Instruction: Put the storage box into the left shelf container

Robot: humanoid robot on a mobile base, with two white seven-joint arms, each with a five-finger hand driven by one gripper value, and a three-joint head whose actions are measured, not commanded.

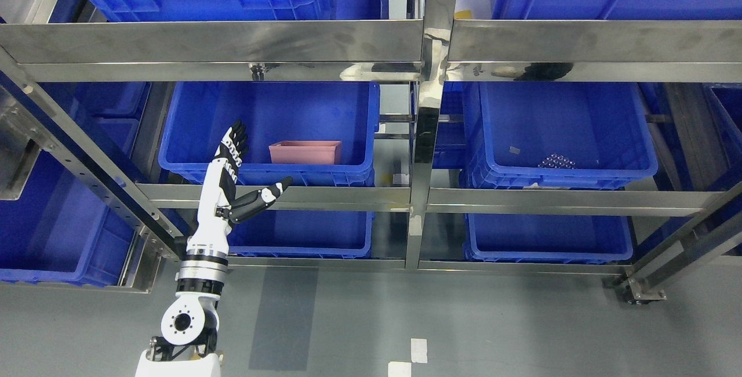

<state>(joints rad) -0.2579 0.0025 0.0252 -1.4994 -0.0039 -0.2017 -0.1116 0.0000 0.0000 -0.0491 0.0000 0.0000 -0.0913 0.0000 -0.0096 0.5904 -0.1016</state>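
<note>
The pink storage box [305,152] sits inside the blue bin [174,151] on the left side of the metal shelf [232,40], on the middle level. The left hand [235,159] is empty. Its fingers [236,136] point up and are spread loose, and its thumb [278,187] sticks out to the right. The box lies to the right of the hand and a bit farther back, near it but not touching it. The hand hangs at the front left corner of the bin, around the front wall; from here it is hard to tell if the fingers are over the rim or just in front of it. The box is longer from side to side than from front to back, so its short left end faces the hand. Only the left arm shows, so it is the nearer one; the right arm is out of the picture. The box is a low, open tray with a thin rim and plain sides. It stands flat and upright on the bin floor, close to the front wall, and looks empty. It seems the box is already in its place, so the hand likely just needs to draw away.
</note>
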